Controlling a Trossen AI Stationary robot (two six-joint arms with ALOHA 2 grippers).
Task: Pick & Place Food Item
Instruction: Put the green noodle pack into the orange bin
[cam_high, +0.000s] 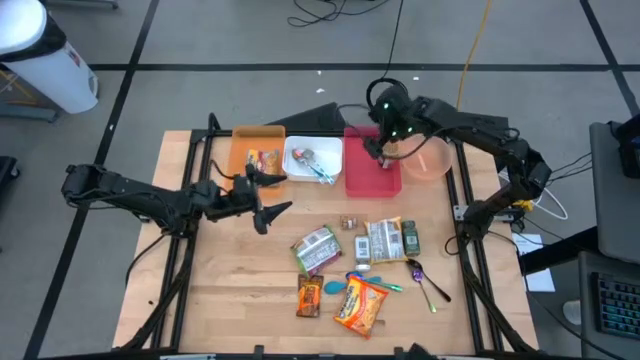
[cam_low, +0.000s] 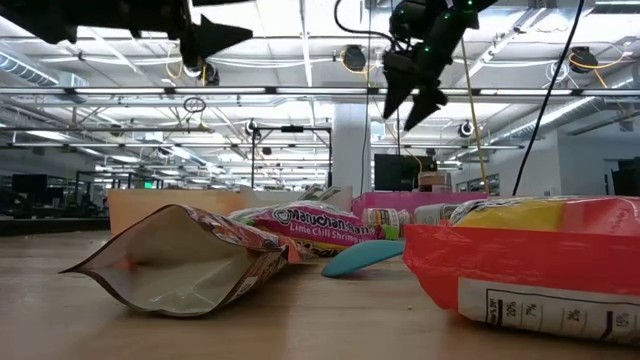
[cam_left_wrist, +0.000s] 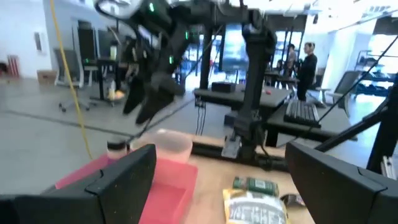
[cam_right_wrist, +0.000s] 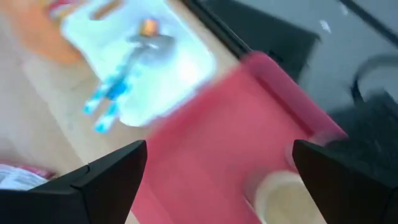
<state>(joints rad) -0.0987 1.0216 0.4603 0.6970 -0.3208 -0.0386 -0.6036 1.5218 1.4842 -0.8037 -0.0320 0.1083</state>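
Right gripper (cam_high: 377, 152) spread above red tray (cam_high: 372, 177); contents probably none.

Your room: an open workshop hall.
Grey floor (cam_high: 200, 30) with dark seams, ceiling lights (cam_low: 300, 20) overhead, desks behind.

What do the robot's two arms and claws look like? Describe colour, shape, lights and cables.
Both arms are black, thin and jointed. The left arm ends in a left claw with two pointed black fingers. The right arm carries the same kind of right claw, with small green lights near its wrist and a black cable looping above it.
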